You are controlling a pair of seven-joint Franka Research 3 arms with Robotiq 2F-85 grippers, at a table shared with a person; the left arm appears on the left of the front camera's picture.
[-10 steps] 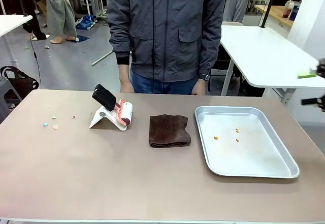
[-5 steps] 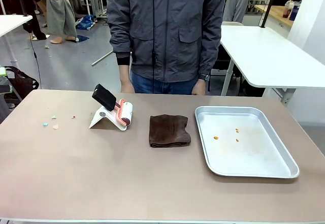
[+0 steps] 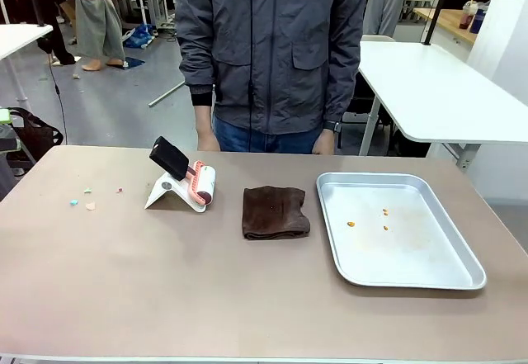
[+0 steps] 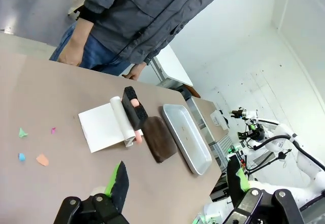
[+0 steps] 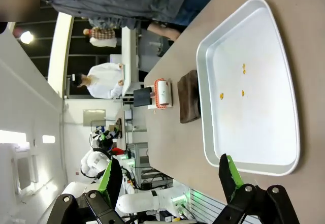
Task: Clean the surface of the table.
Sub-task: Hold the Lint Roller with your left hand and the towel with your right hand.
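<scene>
Table (image 3: 124, 290) matte tan, smooth; shiny rectangular metal tray (image 3: 412, 252); folded brown cloth (image 3: 275, 212).

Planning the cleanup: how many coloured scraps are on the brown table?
4, at the left end of the table: green scrap, pink scrap, blue scrap, orange scrap. Tinier ones may go unseen.
</scene>
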